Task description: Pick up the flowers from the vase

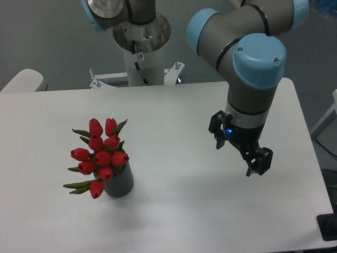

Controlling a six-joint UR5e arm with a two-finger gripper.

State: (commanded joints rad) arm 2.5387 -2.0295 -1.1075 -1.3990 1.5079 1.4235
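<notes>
The flowers (100,155), a bunch of red closed tulip buds with green leaves, stand in the vase (120,183), a small dark grey cylinder at the table's left front. The bunch spreads wider than the vase and leans to the left, hiding the vase's mouth. My gripper (238,154) hangs above the table's right side, far to the right of the flowers. Its two black fingers are spread apart and hold nothing.
The arm's white base (142,52) stands behind the table's far edge, with the arm's grey and blue joints (247,47) over the right half. The white table (174,211) ends close to the right of the gripper.
</notes>
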